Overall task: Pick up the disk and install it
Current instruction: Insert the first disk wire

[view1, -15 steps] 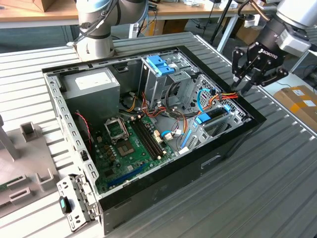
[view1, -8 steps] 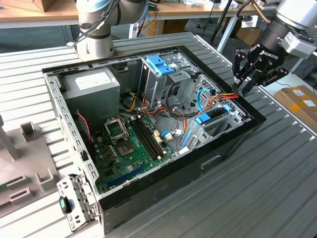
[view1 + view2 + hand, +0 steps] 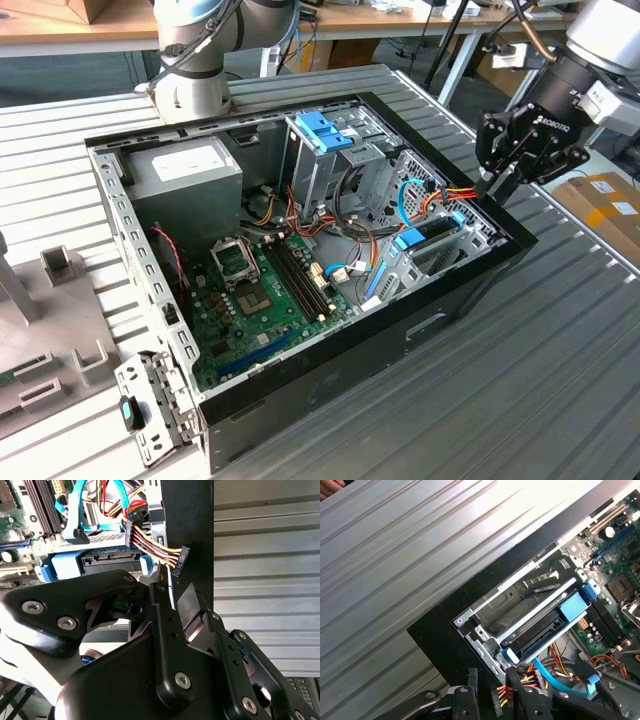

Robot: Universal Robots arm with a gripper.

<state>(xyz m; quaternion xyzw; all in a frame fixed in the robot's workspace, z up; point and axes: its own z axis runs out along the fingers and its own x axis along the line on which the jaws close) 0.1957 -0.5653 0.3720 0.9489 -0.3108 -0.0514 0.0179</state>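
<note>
The hand [image 3: 507, 172] hovers over the case's [image 3: 470, 290] rim, fingers [image 3: 192, 611] drawn narrow and holding nothing. Just below it hangs the bundle of power wires [image 3: 155, 545] with its loose plug. Just beyond those, inside the case, the disk [image 3: 432, 237] sits in the lower bay, blue carrier rim [image 3: 570, 607] showing; whether it is fully seated I cannot tell. Farther off lie the board [image 3: 265, 290] and the ribbed counter [image 3: 560, 380]. The risk, as I judge it: the hand is so near the wires that a small drop could snag the plug or pinch a lead against the rim.
</note>
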